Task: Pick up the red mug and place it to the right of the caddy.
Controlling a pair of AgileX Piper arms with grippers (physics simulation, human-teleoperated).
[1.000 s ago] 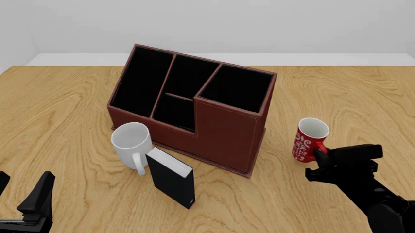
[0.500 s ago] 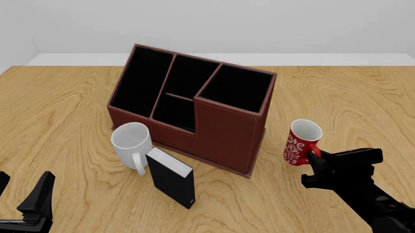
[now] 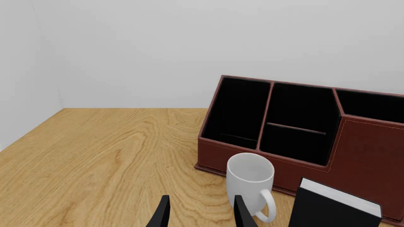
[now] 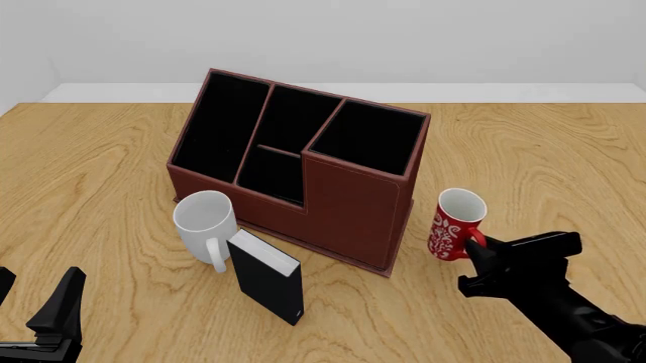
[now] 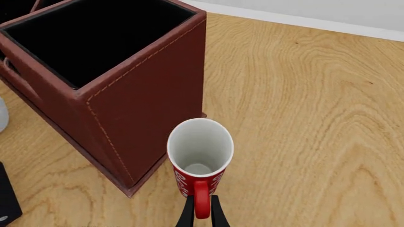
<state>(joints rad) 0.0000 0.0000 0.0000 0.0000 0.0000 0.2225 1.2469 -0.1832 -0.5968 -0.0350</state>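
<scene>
Holding the red mug [image 4: 456,224] by its handle, my right fingers [image 5: 201,213] are pinched on it; the mug sits tilted just right of the caddy [image 4: 302,175], apart from its wall. My judgement: level the mug and lower it straight onto the bench [image 4: 525,162] before releasing. My wrist view shows the gap to the caddy's base lip; the front view does too. My left fingers [image 3: 197,215] stand spread and empty, short of the caddy.

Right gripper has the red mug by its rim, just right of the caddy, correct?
Not the rim. The right gripper is shut on the red mug by its handle, as the right wrist view shows. The mug is just right of the caddy, as you say.
</scene>
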